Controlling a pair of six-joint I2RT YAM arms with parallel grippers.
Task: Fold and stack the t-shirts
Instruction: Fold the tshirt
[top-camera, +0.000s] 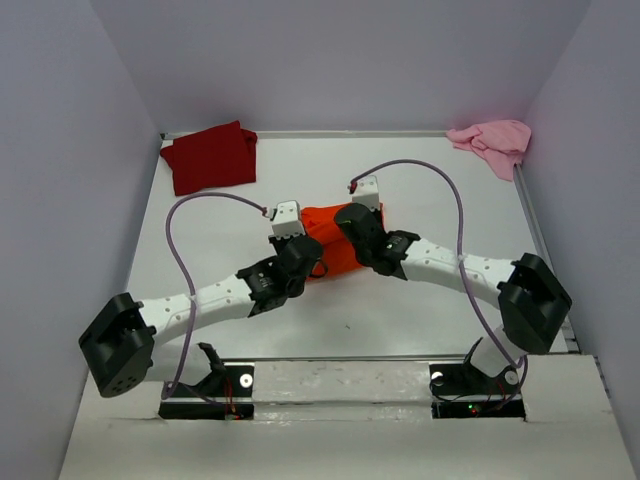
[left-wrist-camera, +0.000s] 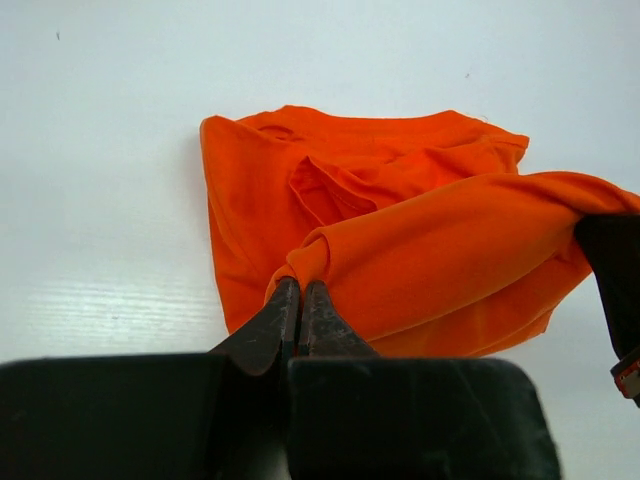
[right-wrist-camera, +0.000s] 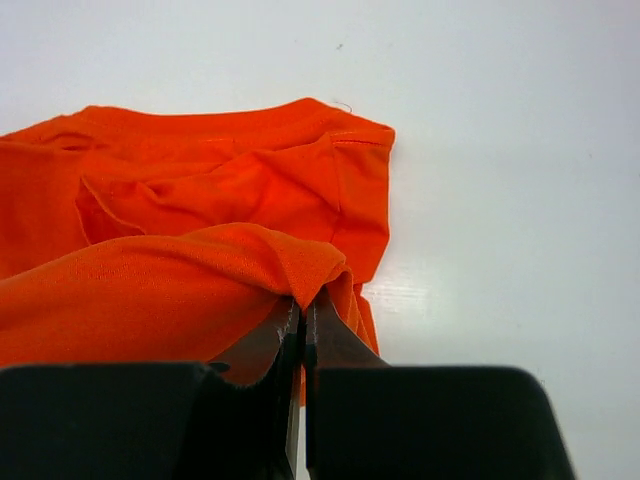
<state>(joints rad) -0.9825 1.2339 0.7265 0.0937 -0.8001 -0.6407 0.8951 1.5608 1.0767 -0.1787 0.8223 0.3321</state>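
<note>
Centre of the table (top-camera: 420, 320): the orange t-shirt (top-camera: 328, 240) lies bunched, one raised fold stretched between both grippers. The left gripper (left-wrist-camera: 300, 290) is pinched tight on the fold's left end and the right gripper (right-wrist-camera: 303, 305) on its right end. The dark red t-shirt (top-camera: 210, 157) sits upper left, the pale pink t-shirt (top-camera: 492, 140) upper right.

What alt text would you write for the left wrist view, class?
The left end effector, shut, pinches a raised fold of a crumpled orange t-shirt on a white table. The right end effector shows dark at the right edge.
</note>
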